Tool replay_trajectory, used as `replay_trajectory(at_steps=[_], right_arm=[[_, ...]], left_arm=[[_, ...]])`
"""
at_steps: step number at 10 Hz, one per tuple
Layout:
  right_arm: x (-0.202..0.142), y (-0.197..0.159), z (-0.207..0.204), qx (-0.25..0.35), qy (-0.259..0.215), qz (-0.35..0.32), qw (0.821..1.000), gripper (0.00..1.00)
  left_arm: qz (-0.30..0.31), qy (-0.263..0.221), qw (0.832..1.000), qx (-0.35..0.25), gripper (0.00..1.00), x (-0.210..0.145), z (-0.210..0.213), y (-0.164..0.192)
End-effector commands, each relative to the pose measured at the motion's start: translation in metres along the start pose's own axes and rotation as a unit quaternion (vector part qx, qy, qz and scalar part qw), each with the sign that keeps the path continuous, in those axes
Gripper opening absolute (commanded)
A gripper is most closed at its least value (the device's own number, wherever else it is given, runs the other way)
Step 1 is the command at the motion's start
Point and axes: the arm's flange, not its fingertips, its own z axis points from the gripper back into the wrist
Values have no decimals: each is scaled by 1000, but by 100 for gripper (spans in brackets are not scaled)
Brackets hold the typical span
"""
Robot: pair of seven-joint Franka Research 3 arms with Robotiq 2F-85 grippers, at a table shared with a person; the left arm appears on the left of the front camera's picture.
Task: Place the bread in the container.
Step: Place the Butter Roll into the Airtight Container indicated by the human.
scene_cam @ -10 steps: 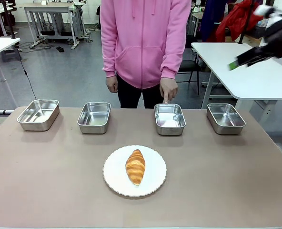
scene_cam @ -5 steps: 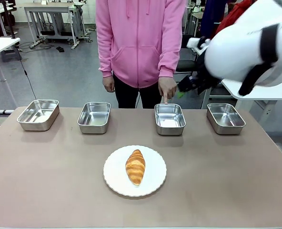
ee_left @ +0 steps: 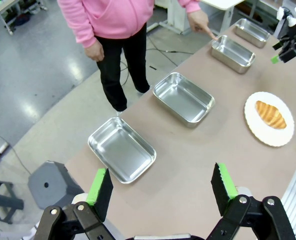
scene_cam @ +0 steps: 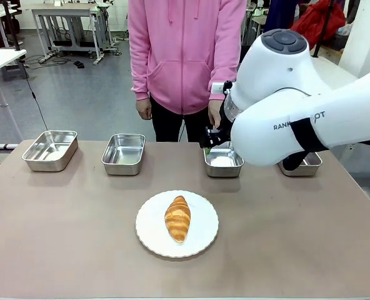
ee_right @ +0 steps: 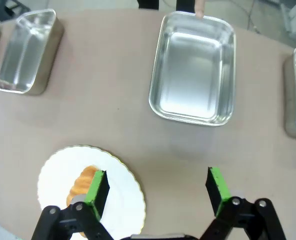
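Front camera faces the person across the table (scene_cam: 60,250); wrist cameras look down on it.

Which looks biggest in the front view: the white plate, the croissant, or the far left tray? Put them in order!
1. The white plate looks biggest, though it also sits nearer the camera.
2. The far left tray comes next.
3. The croissant looks smallest, fitting inside the plate with room around it.

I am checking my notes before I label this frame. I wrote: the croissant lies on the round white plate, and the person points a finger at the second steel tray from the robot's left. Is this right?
One detail is wrong. The croissant does lie on the round white plate, but the person's finger points at the third steel tray from the robot's left, not the second. The right wrist view shows the fingertip at that tray's far rim.
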Motion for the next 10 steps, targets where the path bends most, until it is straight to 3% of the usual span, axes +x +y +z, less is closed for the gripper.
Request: replay_trajectory(at_steps=[1,5,8,10], right_arm=[[0,-2,1,-5,-5,22,1000,100],[0,-1,0,-1,0,7,1000,100],[-23,45,-19,41,20,-56,997,100],[-41,65,-36,37,55,-91,994,100]], left_arm=[[-3,-6,1000,-3,100,0,1,-1],[-3,-6,1000,-3,100,0,1,-1],[-3,-6,1000,-3,100,0,1,-1],[-3,-6,1000,-3,100,0,1,-1]])
